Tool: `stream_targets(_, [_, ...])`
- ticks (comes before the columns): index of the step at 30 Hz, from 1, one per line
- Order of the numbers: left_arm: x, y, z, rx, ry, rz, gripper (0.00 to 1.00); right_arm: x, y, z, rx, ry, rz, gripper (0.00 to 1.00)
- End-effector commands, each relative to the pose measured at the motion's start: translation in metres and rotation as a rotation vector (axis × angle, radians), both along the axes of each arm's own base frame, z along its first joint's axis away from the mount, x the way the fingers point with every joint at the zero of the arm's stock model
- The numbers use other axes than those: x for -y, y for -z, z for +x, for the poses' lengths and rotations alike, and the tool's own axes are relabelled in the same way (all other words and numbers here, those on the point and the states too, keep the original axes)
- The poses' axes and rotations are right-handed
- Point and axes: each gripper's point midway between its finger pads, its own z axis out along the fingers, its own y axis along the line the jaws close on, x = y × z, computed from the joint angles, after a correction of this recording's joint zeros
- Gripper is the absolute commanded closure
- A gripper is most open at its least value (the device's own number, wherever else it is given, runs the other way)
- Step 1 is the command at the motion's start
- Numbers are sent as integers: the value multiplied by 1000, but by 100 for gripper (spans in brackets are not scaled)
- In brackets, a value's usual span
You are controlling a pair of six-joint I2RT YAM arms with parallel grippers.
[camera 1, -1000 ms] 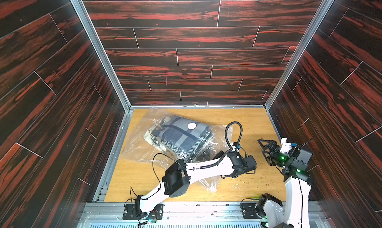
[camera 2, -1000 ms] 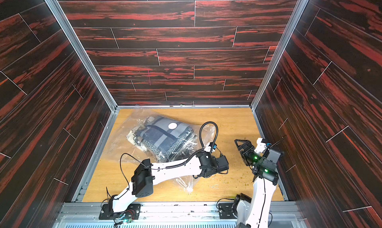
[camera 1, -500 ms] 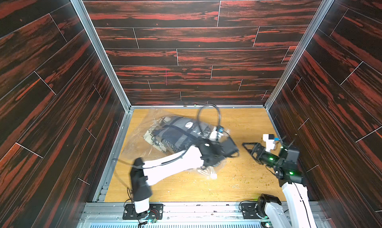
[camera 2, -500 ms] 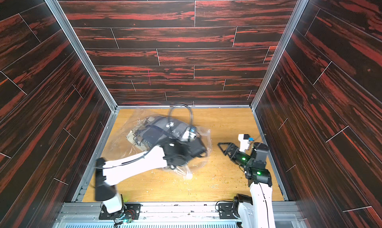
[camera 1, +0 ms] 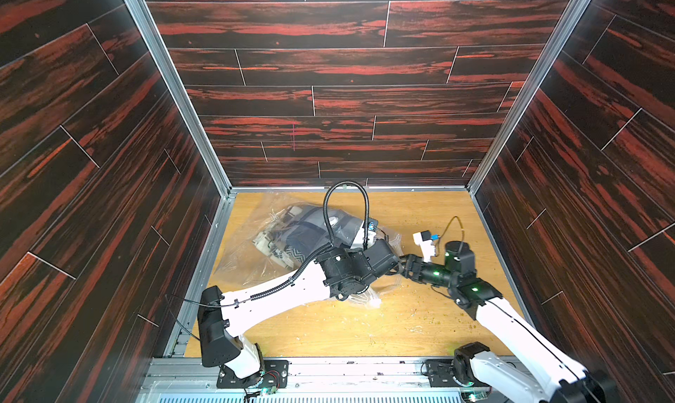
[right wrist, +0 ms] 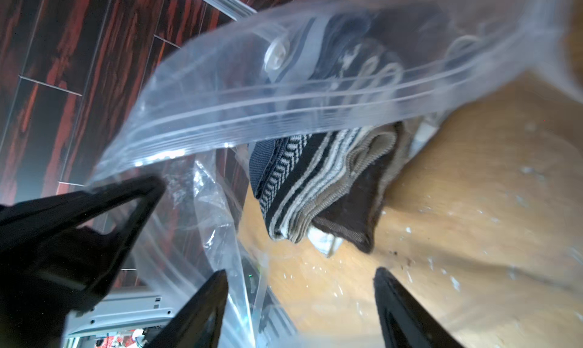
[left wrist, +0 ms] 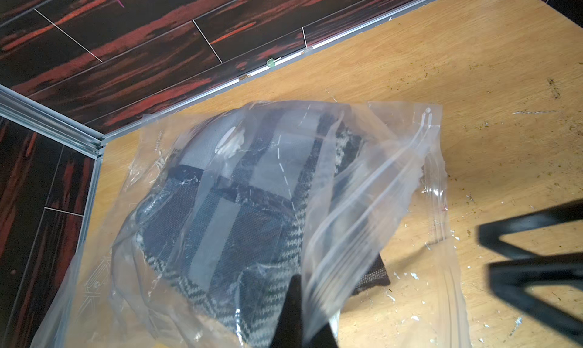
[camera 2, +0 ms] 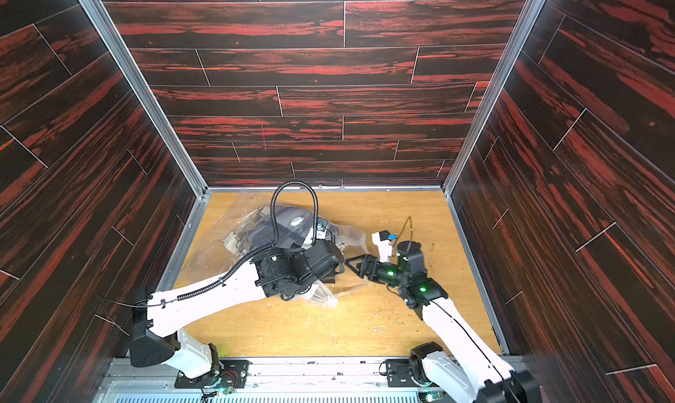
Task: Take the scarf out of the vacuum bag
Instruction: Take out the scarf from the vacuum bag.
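Folds of the scarf (right wrist: 318, 185) show inside the bag (camera 1: 248, 244) mouth, in the middle of the right wrist view. Left jaws pinch the upper lip; right jaws gape just short. Better to slide in low, bite every layer, pull straight.

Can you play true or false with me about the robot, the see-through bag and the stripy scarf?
1. The scarf is out of the vacuum bag. False: it lies inside, with one end showing at the lifted mouth.
2. The left gripper pinches the bag's zip edge, jaws shut. True.
3. The right gripper has grabbed the scarf. False: its jaws are apart and stop short of the scarf.
4. A round white valve sits on the bag. True.
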Motion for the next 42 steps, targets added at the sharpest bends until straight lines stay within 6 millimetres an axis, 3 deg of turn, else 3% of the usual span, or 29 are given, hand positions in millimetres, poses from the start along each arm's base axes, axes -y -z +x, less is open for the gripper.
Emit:
stream_targets(1, [-2,-4,6,8,-31,-11,100,-13,-21,13,78,19,45,25])
stream_targets(10, [-14,-17,16,74,-71,-76,100,-50,-16,26,79,17,87,32])
stream_targets(14, [-20,-31,25,93,-93,-78,100,-52,-11,31,82,100,110,33])
stream_targets(22, [-26,-16,56,1,-140,-92,100,-64,7,10,73,89,50,33])
stream_targets(30, [-14,-33,74,6,-114,-80,100,-82,18,1,71,27,-31,33])
stream_targets(37, [0,-28,67,-55,-28,-92,100,-100,12,6,68,-19,-57,33])
stream_targets(42, [-9,-25,52,-63,18,-120,100,-110,4,18,44,-37,-101,32])
